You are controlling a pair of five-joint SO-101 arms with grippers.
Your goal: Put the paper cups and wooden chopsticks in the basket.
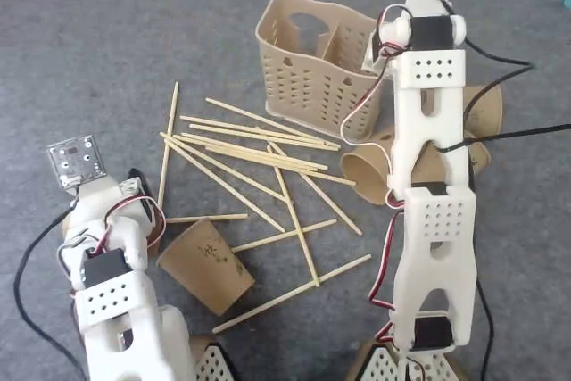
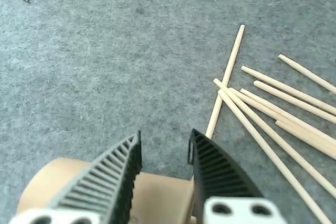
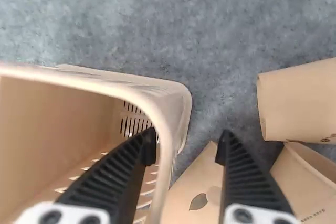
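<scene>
Left gripper [image 2: 165, 150]: fingers spread above a paper cup [image 2: 46, 184] lying sideways. Right gripper [image 3: 186, 145]: fingers spread astride the two-compartment basket [image 3: 176, 98] wall, one finger inside. About a dozen wooden chopsticks [image 1: 259, 153] and at least four paper cups [image 1: 207, 265] lie outside on the grey carpet [image 1: 89, 60].

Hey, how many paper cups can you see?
5 paper cups: one by the chopsticks, one under the left claw, three beside the basket around the right arm. More may be hidden.

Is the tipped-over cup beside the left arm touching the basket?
Apart. The high view shows the cup lying on its side, with scattered chopsticks and bare carpet between it and the basket.
</scene>
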